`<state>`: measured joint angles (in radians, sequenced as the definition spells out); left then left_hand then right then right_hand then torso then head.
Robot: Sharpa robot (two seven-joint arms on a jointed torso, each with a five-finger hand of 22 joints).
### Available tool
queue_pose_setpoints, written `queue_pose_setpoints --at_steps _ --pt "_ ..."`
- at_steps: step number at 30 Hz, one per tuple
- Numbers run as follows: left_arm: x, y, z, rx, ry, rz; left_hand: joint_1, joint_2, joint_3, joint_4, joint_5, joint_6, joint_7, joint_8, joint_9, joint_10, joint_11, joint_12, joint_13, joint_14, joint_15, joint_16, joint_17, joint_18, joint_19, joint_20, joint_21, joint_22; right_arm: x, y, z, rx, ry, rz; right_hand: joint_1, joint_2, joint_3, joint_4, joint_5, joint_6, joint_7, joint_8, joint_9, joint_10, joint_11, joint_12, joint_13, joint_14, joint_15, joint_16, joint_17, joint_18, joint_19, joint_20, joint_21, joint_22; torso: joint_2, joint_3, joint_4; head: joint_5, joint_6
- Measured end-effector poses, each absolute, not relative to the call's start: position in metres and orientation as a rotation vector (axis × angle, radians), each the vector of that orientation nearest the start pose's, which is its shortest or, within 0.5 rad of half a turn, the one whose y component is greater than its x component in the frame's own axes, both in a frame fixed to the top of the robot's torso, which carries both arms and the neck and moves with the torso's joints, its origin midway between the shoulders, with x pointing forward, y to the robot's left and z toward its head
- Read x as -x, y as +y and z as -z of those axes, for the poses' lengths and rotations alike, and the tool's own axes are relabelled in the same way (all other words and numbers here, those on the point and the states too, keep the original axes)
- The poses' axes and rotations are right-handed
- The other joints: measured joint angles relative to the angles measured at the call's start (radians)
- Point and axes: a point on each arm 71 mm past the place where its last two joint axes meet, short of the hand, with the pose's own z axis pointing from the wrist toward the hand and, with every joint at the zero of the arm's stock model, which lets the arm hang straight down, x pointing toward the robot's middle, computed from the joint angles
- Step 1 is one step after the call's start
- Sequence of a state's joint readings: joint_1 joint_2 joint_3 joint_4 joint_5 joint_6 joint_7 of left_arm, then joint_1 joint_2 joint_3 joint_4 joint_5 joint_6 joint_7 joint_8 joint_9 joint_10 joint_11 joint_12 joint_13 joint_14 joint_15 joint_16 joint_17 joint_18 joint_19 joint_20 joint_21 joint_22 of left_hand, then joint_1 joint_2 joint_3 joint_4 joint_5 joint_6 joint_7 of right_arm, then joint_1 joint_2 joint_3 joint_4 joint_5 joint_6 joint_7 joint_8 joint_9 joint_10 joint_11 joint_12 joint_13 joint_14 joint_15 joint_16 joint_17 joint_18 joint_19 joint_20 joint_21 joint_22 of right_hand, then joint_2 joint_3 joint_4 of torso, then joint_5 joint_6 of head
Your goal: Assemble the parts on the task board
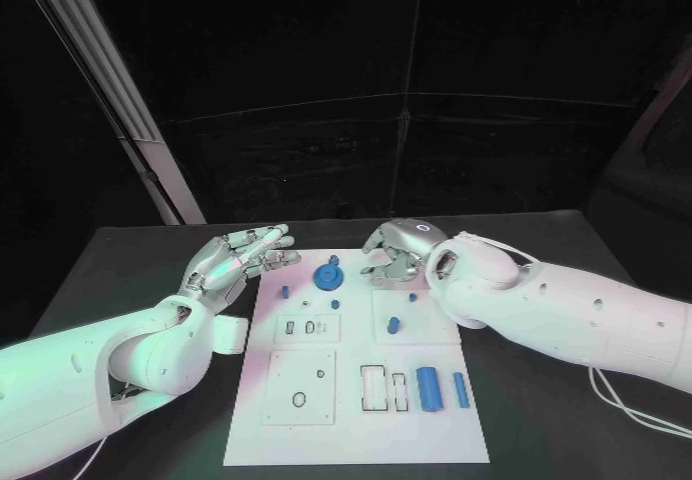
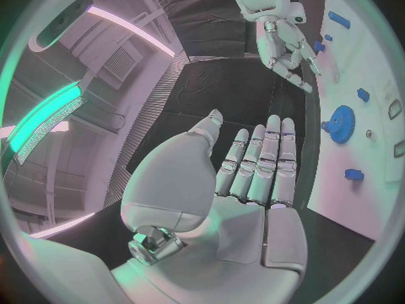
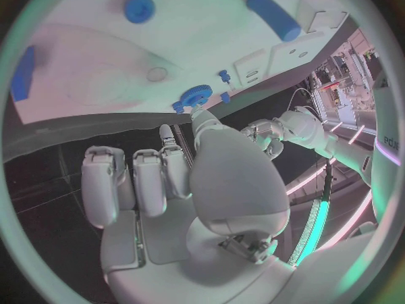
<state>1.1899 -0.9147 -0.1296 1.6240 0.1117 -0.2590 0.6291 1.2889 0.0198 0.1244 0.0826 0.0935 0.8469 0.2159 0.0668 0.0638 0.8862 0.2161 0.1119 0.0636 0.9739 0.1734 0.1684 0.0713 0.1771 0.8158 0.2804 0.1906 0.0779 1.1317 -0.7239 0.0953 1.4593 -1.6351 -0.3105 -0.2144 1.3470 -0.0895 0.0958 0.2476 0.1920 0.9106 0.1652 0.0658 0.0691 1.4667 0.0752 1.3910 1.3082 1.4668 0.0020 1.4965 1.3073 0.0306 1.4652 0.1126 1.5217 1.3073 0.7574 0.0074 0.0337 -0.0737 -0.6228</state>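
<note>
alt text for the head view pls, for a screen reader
Two open robot hands, left and right, hover at the far end of a white task board on a black table. Small blue parts, including a gear, sit on the board.

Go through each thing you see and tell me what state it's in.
left hand: open, fingers apart, holding nothing, beside the board's far left corner.
right hand: fingers curled over the board's far edge; cannot tell whether it holds anything.
blue gear: lying flat on the task board.
two blue cylinders: lying loose, side by side.

We see our left hand [image 2: 245, 182] held flat and empty, fingers [image 2: 272, 157] extended, beside the task board [image 2: 371, 175] bearing a blue gear [image 2: 341, 123].
</note>
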Motion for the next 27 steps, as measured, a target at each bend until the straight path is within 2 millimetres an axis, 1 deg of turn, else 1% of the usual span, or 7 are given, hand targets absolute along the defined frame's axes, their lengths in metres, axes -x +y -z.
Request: queue_pose_setpoints --at_steps 2,4,8,11,14,21,27 --pt "-0.456 0.219 0.194 1.143 1.285 1.702 0.0 0.0 0.0 0.0 0.0 0.0 0.0 0.0 0.0 0.0 0.0 0.0 0.0 0.0 0.0 0.0 0.0 0.0 0.0 0.0 0.0 0.0 -0.501 -0.185 0.17 0.131 1.575 -0.601 0.024 -0.006 0.0 -0.017 0.009 0.003 0.003 0.001 0.0 0.0 0.0 -0.014 0.0 0.0 0.0 -0.007 0.0 0.0 -0.004 0.004 -0.007 0.0 -0.001 0.0009 -0.004 0.0 0.002" --pt "-0.456 0.219 0.194 1.143 1.285 1.702 0.0 0.0 0.0 0.0 0.0 0.0 0.0 0.0 0.0 0.0 0.0 0.0 0.0 0.0 0.0 0.0 0.0 0.0 0.0 0.0 0.0 0.0 -0.5 -0.202 0.169 0.091 1.575 -0.632 0.037 -0.012 -0.002 -0.029 0.017 0.007 0.0 0.004 0.0 0.0 0.0 -0.017 0.0 0.0 0.0 -0.007 0.0 0.0 -0.005 0.005 -0.007 0.0 -0.002 0.0019 -0.0082 0.0 0.003" --pt "-0.456 0.218 0.194 1.143 1.286 1.703 0.0 0.0 0.0 0.0 0.0 0.0 0.0 0.0 0.0 0.0 0.0 0.0 0.0 0.0 0.0 0.0 0.0 0.0 0.0 0.0 0.0 0.0 -0.499 -0.232 0.167 0.021 1.564 -0.689 0.05 -0.017 -0.011 -0.039 0.027 0.007 0.0 0.004 0.0 0.0 0.0 -0.017 0.0 0.0 0.0 -0.007 0.001 0.0 -0.005 0.005 -0.007 0.0 -0.004 0.005 -0.0149 0.001 0.006" --pt "-0.456 0.217 0.194 1.142 1.287 1.706 0.0 0.0 0.0 0.0 0.0 0.0 0.0 0.0 0.0 0.0 0.0 0.0 0.0 0.0 0.0 0.0 0.0 0.0 0.003 0.003 0.0 0.0 -0.501 -0.251 0.167 -0.024 1.553 -0.712 0.055 -0.022 -0.015 -0.043 0.035 0.007 0.0 0.004 0.0 0.0 0.0 -0.021 0.0 0.0 0.0 -0.007 0.001 0.0 -0.005 0.005 -0.007 0.0 -0.005 0.007 -0.0177 -0.001 0.008" --pt "-0.457 0.217 0.194 1.142 1.288 1.707 0.0 0.0 0.0 0.0 0.0 0.0 0.0 0.0 0.0 0.0 0.0 0.0 0.0 0.0 0.0 0.0 0.0 0.0 0.003 0.003 0.0 0.0 -0.503 -0.268 0.169 -0.061 1.549 -0.72 0.061 -0.029 -0.02 -0.048 0.041 0.007 0.0 0.004 0.0 0.0 0.0 -0.024 0.0 0.0 0.0 -0.007 0.001 0.0 -0.005 0.005 -0.007 0.0 -0.005 0.0076 -0.0189 -0.004 0.009" --pt "-0.458 0.217 0.195 1.142 1.286 1.704 0.0 0.0 0.0 0.0 0.0 0.0 0.0 0.0 0.0 0.0 0.0 0.0 0.0 0.0 0.0 0.0 0.0 0.0 0.003 0.003 0.0 0.0 -0.501 -0.29 0.19 -0.121 1.577 -0.728 0.066 -0.034 -0.024 -0.056 0.051 0.007 0.0 0.004 0.0 -0.007 0.0 -0.028 0.0 0.0 0.0 -0.007 0.001 0.0 -0.009 0.002 -0.008 0.001 -0.004 0.007 -0.0196 -0.008 0.003" --pt "-0.459 0.218 0.196 1.142 1.286 1.7 0.0 0.0 0.0 0.0 0.0 0.0 0.0 0.0 0.0 0.0 0.0 0.0 0.0 0.0 0.0 0.0 0.0 0.0 0.002 0.002 0.0 0.0 -0.5 -0.292 0.2 -0.138 1.596 -0.744 0.066 -0.034 -0.023 -0.056 0.051 0.007 0.0 0.004 0.0 -0.007 0.0 -0.029 0.0 0.0 0.0 -0.007 0.001 0.0 -0.009 0.001 -0.012 0.001 -0.003 0.0057 -0.0182 -0.011 -0.001"
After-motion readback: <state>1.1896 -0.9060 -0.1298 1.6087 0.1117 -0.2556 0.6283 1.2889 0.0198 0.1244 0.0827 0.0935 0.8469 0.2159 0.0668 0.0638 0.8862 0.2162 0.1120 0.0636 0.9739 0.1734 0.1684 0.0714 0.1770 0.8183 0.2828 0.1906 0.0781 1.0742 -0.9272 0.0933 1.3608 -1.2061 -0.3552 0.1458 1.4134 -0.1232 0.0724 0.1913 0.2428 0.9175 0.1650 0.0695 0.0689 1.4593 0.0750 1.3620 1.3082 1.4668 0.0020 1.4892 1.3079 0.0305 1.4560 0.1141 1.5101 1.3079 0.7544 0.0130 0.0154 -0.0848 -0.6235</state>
